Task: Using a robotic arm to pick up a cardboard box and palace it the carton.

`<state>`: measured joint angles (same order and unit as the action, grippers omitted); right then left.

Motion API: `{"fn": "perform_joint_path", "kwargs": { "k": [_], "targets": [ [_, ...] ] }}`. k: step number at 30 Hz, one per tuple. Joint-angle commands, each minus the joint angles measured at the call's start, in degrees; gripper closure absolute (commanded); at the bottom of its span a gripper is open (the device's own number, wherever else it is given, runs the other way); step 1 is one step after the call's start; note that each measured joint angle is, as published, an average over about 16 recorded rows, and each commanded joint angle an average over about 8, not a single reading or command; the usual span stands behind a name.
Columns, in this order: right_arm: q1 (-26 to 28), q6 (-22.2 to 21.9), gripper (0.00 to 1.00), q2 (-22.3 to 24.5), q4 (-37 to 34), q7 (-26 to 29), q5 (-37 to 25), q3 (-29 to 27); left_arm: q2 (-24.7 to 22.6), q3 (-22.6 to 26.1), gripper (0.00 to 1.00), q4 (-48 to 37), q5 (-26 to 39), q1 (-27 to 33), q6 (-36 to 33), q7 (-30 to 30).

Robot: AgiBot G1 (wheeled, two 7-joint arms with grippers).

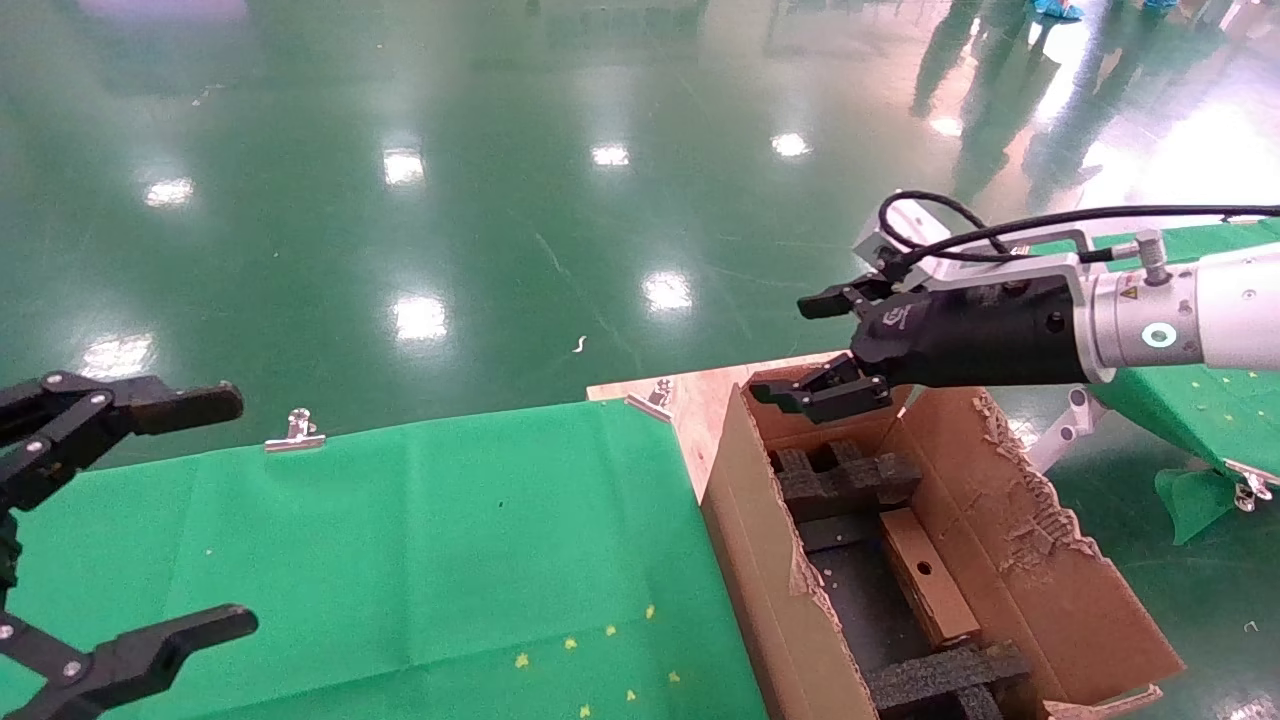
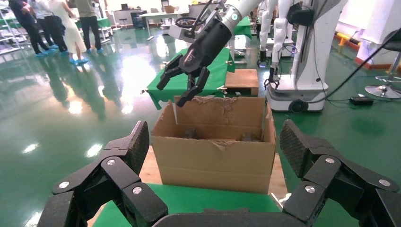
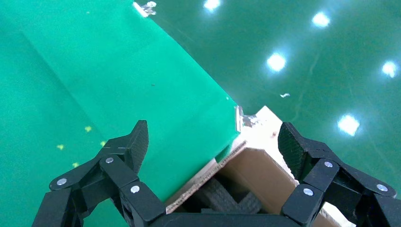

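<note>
The small brown cardboard box (image 1: 927, 577) with a round hole lies inside the carton (image 1: 760, 560), between black foam inserts (image 1: 845, 480). The carton also shows in the left wrist view (image 2: 215, 158) and the right wrist view (image 3: 265, 165). My right gripper (image 1: 815, 350) hovers open and empty above the carton's far end, clear of the box; it also appears in the left wrist view (image 2: 177, 87). In the right wrist view its fingers (image 3: 135, 142) spread wide over the carton corner. My left gripper (image 1: 215, 510) stands open and empty over the green table at the left.
A green cloth (image 1: 420, 540) covers the table beside the carton, held by metal clips (image 1: 295, 432). A wooden board (image 1: 700, 400) lies under the carton. Another green table (image 1: 1200, 400) stands at the right. People and other robots (image 2: 302, 52) stand beyond on the glossy green floor.
</note>
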<state>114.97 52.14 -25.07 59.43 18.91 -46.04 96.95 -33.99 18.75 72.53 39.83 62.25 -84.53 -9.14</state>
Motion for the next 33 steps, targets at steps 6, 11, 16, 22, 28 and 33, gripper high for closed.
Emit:
{"fn": "perform_joint_path", "kwargs": {
  "k": [6, 11, 16, 22, 28, 33],
  "targets": [
    [-0.09, 0.79, 0.00, 0.18, 0.38, -0.35, 0.68, -0.45, 0.00, 0.00, 0.00, 0.00, -0.02, 0.00, 0.01, 0.00],
    [-1.53, 1.08, 0.00, -0.25, 0.12, -0.19, 0.38, -2.10, 0.00, 0.00, 0.00, -0.01, -0.02, 0.00, 0.00, 0.00],
    [-5.12, 3.44, 0.00, -0.89, 1.27, -0.81, 0.70, -7.70, 0.00, 0.01, 0.00, -0.02, -0.02, 0.00, 0.00, 0.01],
    [-10.46, 6.77, 0.00, -1.89, 2.69, -1.62, 1.09, -15.79, 0.00, 0.02, 0.00, -0.02, -0.03, 0.01, 0.00, 0.01],
    [-15.78, 10.09, 0.00, -2.89, 4.11, -2.43, 1.47, -23.87, 0.00, 0.02, 0.00, -0.02, -0.03, 0.01, 0.01, 0.01],
    [-20.21, 12.85, 0.00, -3.72, 5.29, -3.10, 1.79, -30.58, 0.01, 0.03, 0.00, -0.02, -0.04, 0.01, 0.01, 0.02]
  ]
}}
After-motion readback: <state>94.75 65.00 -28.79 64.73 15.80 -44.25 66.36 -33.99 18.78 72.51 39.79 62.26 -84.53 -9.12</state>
